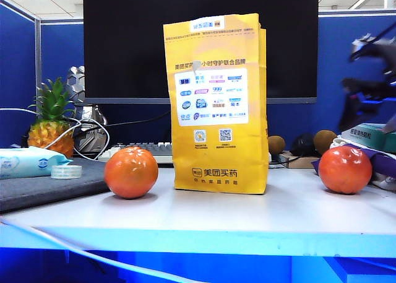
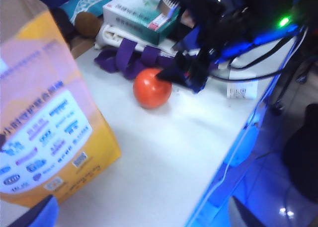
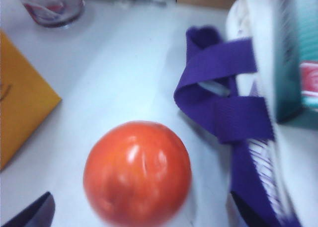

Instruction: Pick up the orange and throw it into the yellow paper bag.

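Orange point(image 1: 344, 169) sits near desk's point(image 1: 247, 215) right edge w/ bare desktop in front & toward the yellow bag point(image 1: 216, 103) mid-desk. Purple straps point(image 3: 223, 98) & stacked boxes point(image 1: 371, 136) crowd it behind/right. Right gripper point(image 2: 186, 75), jaws wide, hangs just above. Left gripper not visible.

From your left wrist camera, the left gripper point(image 2: 37, 214) shows both fingertips at the frame's bottom edge, far apart, so it is wide open. The yellow paper bag point(image 2: 47, 132) stands just beside the left tip. Farther out, across bare white table point(image 2: 174, 152), the orange point(image 2: 152, 88) sits with the right gripper point(image 2: 181, 75) over it, purple straps point(image 2: 121, 58) behind.
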Robot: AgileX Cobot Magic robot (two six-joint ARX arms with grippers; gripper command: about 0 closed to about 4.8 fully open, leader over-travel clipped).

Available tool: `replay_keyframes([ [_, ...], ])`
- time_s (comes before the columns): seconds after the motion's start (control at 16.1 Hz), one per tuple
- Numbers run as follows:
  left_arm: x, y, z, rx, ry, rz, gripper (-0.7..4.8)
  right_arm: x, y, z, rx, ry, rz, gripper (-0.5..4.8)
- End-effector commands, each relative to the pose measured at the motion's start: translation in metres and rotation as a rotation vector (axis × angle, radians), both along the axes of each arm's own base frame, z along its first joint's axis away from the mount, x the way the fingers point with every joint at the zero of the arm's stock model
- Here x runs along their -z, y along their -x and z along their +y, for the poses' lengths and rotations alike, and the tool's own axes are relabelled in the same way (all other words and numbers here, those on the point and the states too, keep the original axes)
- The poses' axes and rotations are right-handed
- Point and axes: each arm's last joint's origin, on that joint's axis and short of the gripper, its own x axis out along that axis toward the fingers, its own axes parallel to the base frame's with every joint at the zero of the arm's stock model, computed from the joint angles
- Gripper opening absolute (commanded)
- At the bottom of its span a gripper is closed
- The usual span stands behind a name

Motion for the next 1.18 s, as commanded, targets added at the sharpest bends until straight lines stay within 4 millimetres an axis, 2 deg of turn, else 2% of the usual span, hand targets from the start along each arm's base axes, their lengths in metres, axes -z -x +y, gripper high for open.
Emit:
replay_keyframes([
  [0.06,-0.003,-0.007,0.007,0.035,0.038,0.018,4.79,-0.002,-0.019,0.002,-0.02,-0.01,0.006,4.79],
  [0.31,-0.001,-0.014,0.014,0.017,0.052,0.064,4.79,0.005,-0.041,0.003,-0.052,-0.005,0.075,4.79],
  [0.87,-0.001,-0.014,0.014,0.015,0.052,0.062,4.79,0.03,-0.047,0.003,-0.056,0.011,0.162,4.79],
  [0.93,-0.001,-0.014,0.014,0.015,0.052,0.062,4.79,0.032,-0.047,0.003,-0.051,0.015,0.165,2.52],
  [0.99,-0.001,-0.014,0.014,0.009,0.05,0.061,4.79,0.031,-0.049,0.003,-0.051,0.015,0.149,0.68],
  [1.12,-0.002,-0.015,0.015,-0.014,0.043,0.045,4.79,0.025,-0.051,0.003,-0.054,0.01,0.116,0.65],
  [1.18,-0.007,-0.013,0.019,-0.056,0.011,-0.027,4.79,0.012,-0.053,0.004,-0.075,-0.009,0.109,0.65],
])
